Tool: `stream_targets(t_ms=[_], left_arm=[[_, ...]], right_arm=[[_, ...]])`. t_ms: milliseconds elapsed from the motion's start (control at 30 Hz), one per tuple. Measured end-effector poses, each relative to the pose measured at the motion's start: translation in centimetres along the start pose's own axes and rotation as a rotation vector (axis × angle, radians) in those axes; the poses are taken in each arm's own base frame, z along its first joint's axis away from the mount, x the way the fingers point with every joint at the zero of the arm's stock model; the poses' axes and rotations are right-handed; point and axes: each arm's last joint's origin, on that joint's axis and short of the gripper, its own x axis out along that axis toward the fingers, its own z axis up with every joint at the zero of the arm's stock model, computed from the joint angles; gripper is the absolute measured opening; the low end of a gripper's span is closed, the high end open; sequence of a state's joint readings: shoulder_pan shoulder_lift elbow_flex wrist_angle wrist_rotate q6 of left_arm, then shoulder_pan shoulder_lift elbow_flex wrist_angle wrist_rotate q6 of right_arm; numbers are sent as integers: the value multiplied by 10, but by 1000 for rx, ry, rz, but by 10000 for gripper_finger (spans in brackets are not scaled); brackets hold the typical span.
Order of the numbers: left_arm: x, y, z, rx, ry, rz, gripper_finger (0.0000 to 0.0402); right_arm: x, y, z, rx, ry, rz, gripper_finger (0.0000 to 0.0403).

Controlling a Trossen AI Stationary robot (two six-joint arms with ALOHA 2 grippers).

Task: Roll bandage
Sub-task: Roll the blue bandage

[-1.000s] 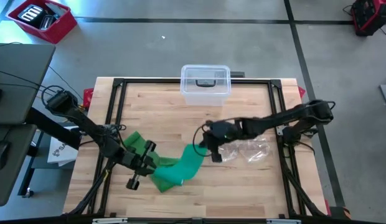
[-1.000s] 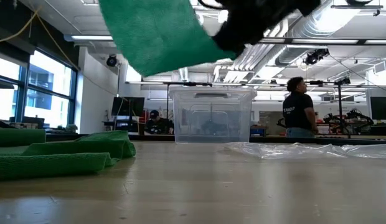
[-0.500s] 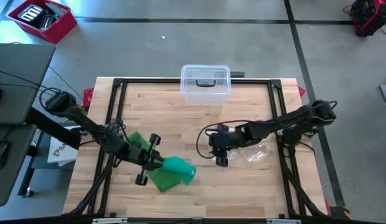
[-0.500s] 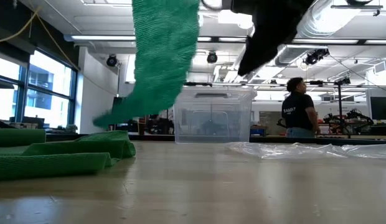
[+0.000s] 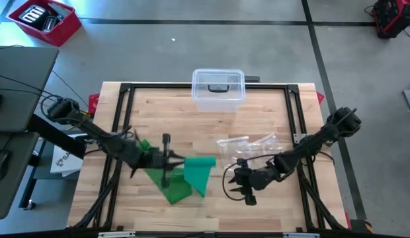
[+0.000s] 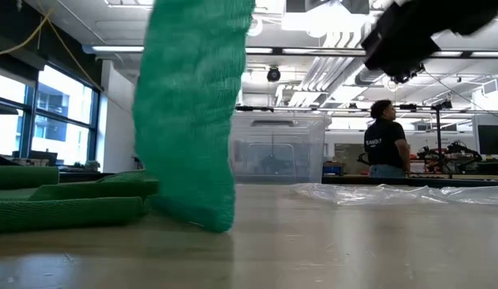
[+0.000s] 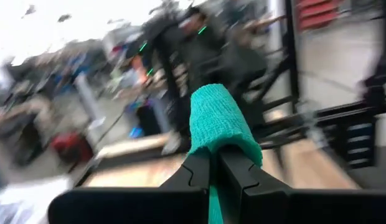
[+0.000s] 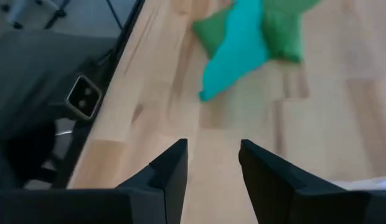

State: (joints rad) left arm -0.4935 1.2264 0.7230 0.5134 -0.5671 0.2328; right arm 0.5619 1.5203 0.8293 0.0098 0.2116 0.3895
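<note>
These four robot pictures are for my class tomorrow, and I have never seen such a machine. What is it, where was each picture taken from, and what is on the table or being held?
It is a robot with two dark arms at a wooden table. One picture looks down from above, one looks level across the tabletop, and two come from cameras on the wrists. The left gripper is shut on a green bandage, which hangs down to the wood. The right gripper is open and empty. Also on the table are a clear plastic box and a crumpled clear wrapper. A person stands in the room behind.
</note>
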Motion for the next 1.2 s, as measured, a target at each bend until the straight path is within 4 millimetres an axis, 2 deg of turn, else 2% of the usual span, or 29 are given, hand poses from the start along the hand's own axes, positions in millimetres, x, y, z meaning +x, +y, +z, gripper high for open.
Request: stream_targets(t_ms=[100,267,433,533,633,767,867,1000,1200], left_arm=[[13,26,-15,-70,82,98,1],[26,71,-40,-51,251,252,1],[29,103,-55,-39,362,366,1],[27,116,-63,-62,418,418,1],[25,123,-70,-54,454,441,1],[22,125,-82,-58,486,450,1],[19,123,-90,-64,502,451,1],[16,121,-96,-76,497,449,1],[16,119,-97,-85,502,440,1]], right_arm=[[4,-3,0,4,-10,20,138],[6,-19,15,-79,-45,-17,138],[11,-49,22,-93,-40,-71,138],[22,-66,25,-111,-59,-60,138],[40,-85,27,-162,-38,-55,138],[61,-121,34,-181,26,-121,138],[74,-138,41,-194,69,-74,138],[94,-147,40,-249,156,37,138],[121,-157,28,-321,267,-89,129]])
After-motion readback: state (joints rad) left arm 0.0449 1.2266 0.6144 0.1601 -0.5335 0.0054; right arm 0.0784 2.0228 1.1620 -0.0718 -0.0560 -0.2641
